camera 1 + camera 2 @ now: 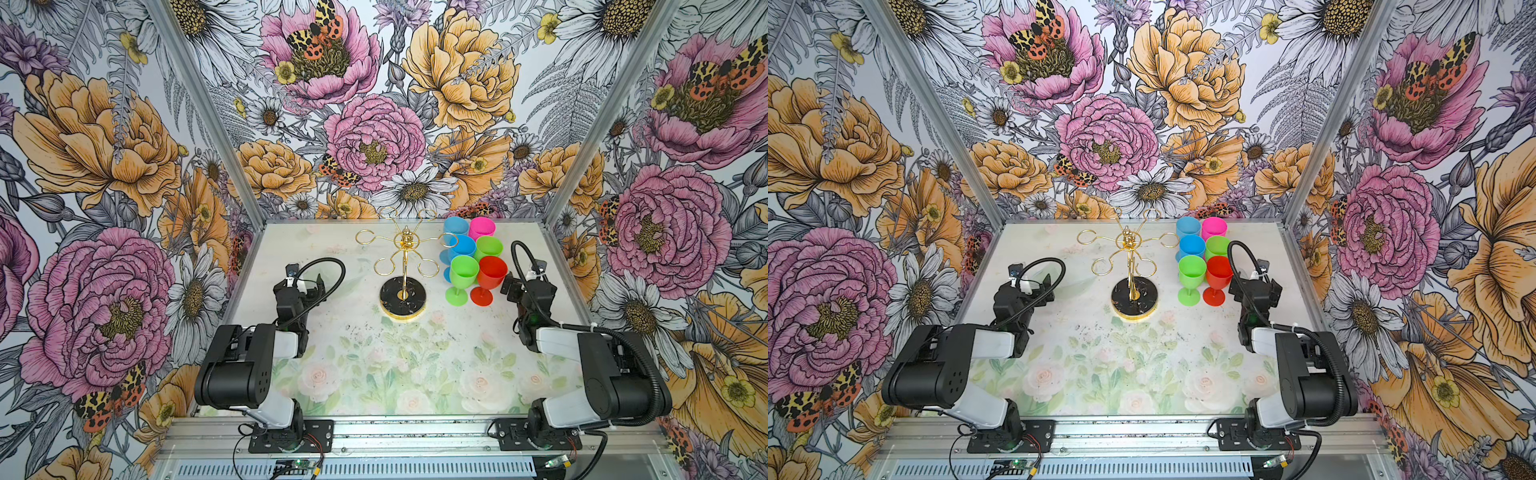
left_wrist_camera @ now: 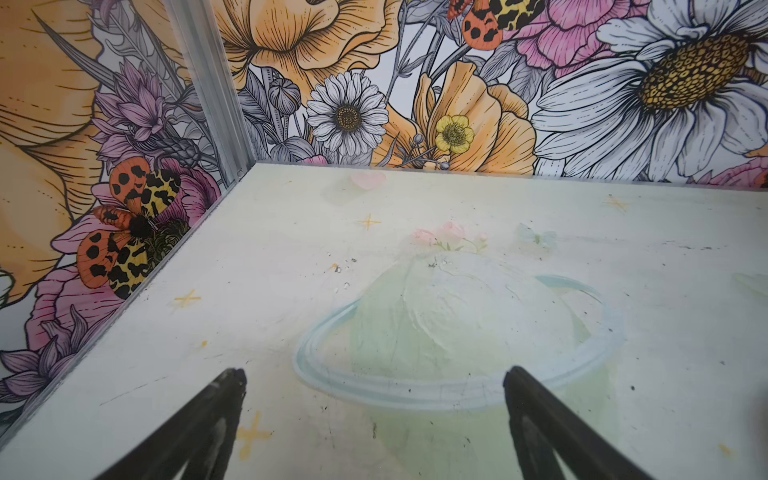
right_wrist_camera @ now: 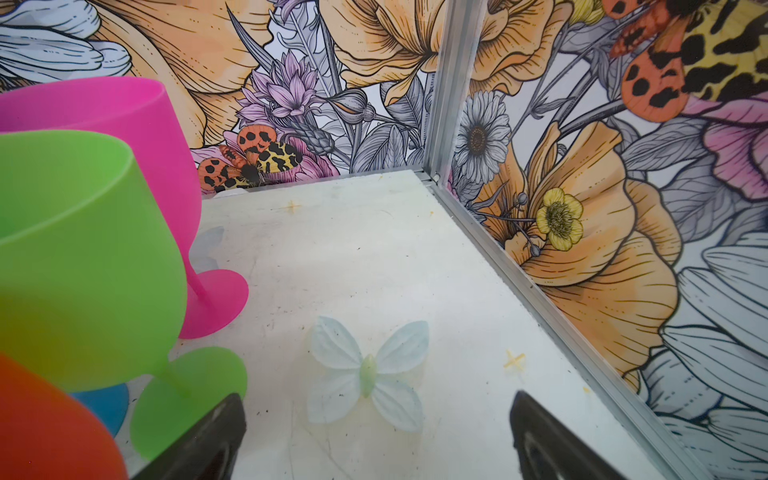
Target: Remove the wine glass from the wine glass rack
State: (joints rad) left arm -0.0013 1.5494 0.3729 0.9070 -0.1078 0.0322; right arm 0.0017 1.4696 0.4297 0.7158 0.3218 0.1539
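No wine glass hangs on the wine glass rack (image 1: 406,240). In both top views all six of its wire arms look bare, pole straight up from the black base (image 1: 413,301) mid-table (image 1: 332,332). The glasses are down on the table instead, six of them standing mouths up, stems vertical, in a tight cluster just beside the rack on its right: red glass (image 1: 492,271) and green glass (image 1: 463,269) in front, the pink glass (image 3: 137,166) and the others behind. So the lift-off looks finished, to my eye. The right gripper (image 3: 376,415), jaws spread wide and empty, sits just beside the red glass on the side away from the rack, plainly the nearer arm. The left gripper (image 2: 374,376), also spread with nothing between, is out on the rack's other side, facing bare table. Hard to read: the rear arms melt into the wallpaper (image 1: 374,137), the rear glasses' stems hide behind the front row, and neither wrist view shows the rack.
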